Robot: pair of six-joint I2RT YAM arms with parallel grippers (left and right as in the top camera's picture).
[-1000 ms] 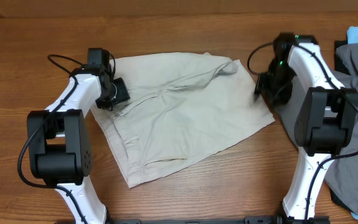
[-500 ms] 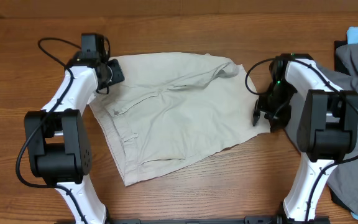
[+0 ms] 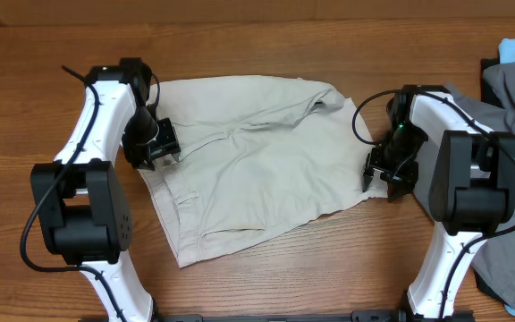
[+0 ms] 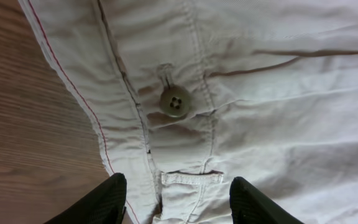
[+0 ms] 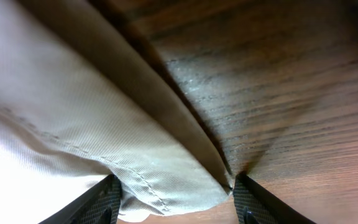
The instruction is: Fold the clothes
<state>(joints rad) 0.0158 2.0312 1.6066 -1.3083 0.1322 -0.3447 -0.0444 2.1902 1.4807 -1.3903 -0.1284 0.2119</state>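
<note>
The shorts (image 3: 257, 161) lie spread flat in the middle of the worktop (image 3: 266, 286), between the two arms. They look light, soft and limp, a thin cotton that will likely sag and crease rather than hold any shape. A pinch on one layer would probably drag the rest along the wood. The firmest places to take hold seem to be the doubled, stitched parts. These are the waistband (image 4: 120, 93) near the button (image 4: 174, 101) and the hem (image 5: 166, 155) at the far leg corner.

The left arm reaches forward along the left edge of the shorts, wrist bent down. The left pincer (image 4: 179, 199) stands wide over the waistband, just below the button, gripping nothing. The right arm is tucked in close, wrist pointing down at the right corner of the shorts. The right pincer (image 5: 176, 193) is also wide, one finger on each side of the folded hem where it meets the wood, not yet closed on it. A grey garment (image 3: 508, 89) lies close beside the shorts at the right edge.
</note>
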